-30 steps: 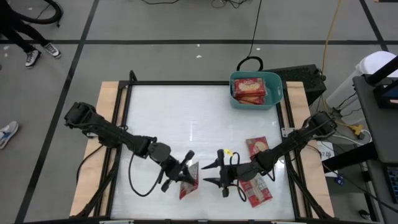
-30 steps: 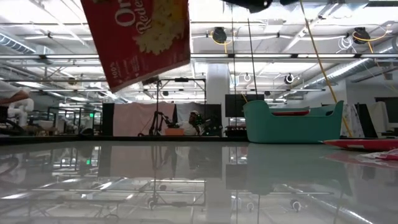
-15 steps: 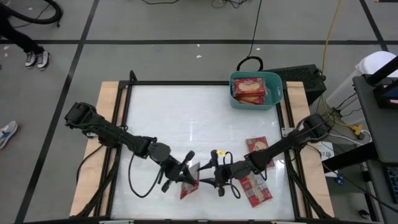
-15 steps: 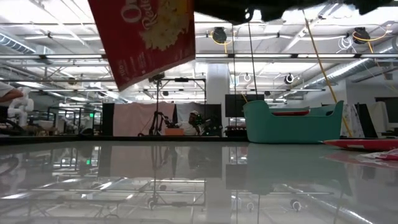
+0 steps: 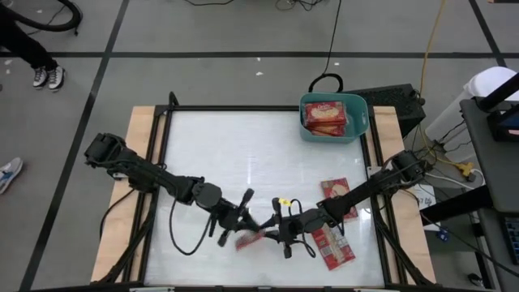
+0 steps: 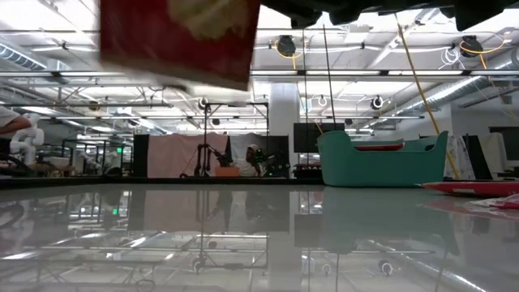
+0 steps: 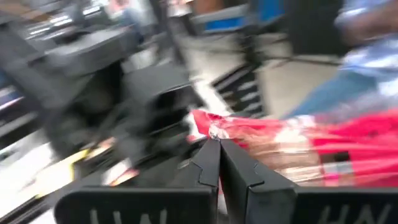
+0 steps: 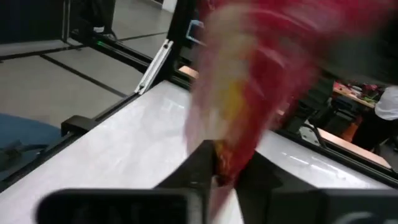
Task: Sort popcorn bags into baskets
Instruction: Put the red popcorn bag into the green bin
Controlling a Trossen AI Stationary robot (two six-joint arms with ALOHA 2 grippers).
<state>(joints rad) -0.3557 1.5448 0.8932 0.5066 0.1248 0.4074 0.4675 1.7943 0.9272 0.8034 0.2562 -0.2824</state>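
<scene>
A red popcorn bag [image 5: 251, 238] hangs in the air between my two grippers near the table's front edge; the low view shows it blurred and high above the table [image 6: 178, 36]. My left gripper [image 5: 246, 225] is shut on it from the left. My right gripper [image 5: 272, 234] meets it from the right, fingers closing on it. The teal basket [image 5: 362, 122] stands at the far right with bags inside. Two more bags [image 5: 336, 191] [image 5: 332, 247] lie flat on the table under my right arm. My left gripper pinches an edge of the bag [image 7: 214, 127] between its two shut fingers, coming roughly level from the table's left. The bag stretches away from the fingers, clear of the table. My right gripper has the bag between its two fingers [image 8: 200, 163], coming level from the table's right. The bag is blurred there, so which part it holds is unclear.
A black box [image 5: 397, 101] sits beside the basket past the table's right edge. Bare table lies to the far left and centre. A person's shoes [image 5: 49, 77] show on the floor beyond the far left corner.
My right gripper has moved toward the table's left to the bag and is closing on it. The bag, which hung tilted below my left gripper, has swung to lie more level between the two grippers, still clear of the table.
</scene>
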